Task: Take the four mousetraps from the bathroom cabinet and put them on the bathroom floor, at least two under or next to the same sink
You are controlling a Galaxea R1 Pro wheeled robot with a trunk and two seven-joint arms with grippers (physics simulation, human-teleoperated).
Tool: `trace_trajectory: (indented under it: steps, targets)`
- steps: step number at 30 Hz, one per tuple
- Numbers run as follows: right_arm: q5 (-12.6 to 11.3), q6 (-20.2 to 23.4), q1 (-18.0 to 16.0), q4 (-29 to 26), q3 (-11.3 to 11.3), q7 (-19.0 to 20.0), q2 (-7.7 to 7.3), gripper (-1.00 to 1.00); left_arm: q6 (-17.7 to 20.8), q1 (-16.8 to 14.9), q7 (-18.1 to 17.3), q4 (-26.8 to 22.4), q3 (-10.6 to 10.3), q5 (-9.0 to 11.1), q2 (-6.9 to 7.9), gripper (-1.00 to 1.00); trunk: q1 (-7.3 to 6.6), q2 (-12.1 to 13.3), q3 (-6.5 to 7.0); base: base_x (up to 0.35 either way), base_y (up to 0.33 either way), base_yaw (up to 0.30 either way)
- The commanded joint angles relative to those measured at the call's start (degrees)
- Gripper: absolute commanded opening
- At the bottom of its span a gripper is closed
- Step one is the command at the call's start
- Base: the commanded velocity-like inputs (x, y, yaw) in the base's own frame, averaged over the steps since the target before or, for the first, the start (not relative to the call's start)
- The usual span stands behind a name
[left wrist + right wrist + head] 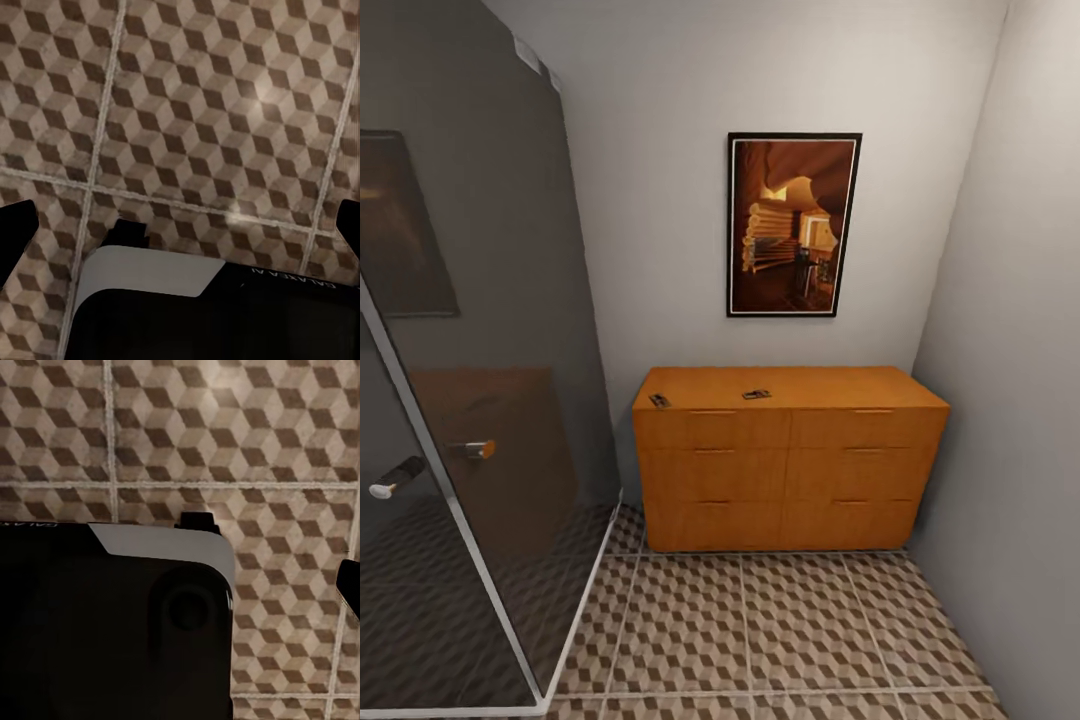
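Left gripper (180, 225) fingertips sit at opposite frame edges, spread apart, grasping nothing; right gripper shows one dark fingertip (349, 585), state cannot be told. Both hang over bathroom floor (780, 630), cube-patterned brown-beige tiles with pale grout. Mousetraps counted: two small dark flat pieces, one (659, 401) at the left front, one (756, 394) mid-top, on an orange wooden cabinet (790, 470) with six drawer fronts. One framed picture (794, 224) above. Glass shower panel (480, 400) stands at left.
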Motion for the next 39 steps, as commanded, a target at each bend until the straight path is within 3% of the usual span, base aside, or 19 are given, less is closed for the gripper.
trace_trajectory:
  steps: [1,39]
  targets:
    - [0.02,-0.35,-0.08,0.18,0.06,0.09,0.01,1.00,-0.20,-0.04,0.25,0.05,0.41,-0.61,-0.01,1.00,0.03,-0.03,-0.07,0.322,0.000,0.007]
    - [0.02,-0.35,-0.10,0.18,0.06,0.06,0.08,1.00,-0.26,-0.04,0.25,0.05,0.41,-0.61,-0.01,1.00,0.03,-0.03,-0.07,0.322,0.000,0.001]
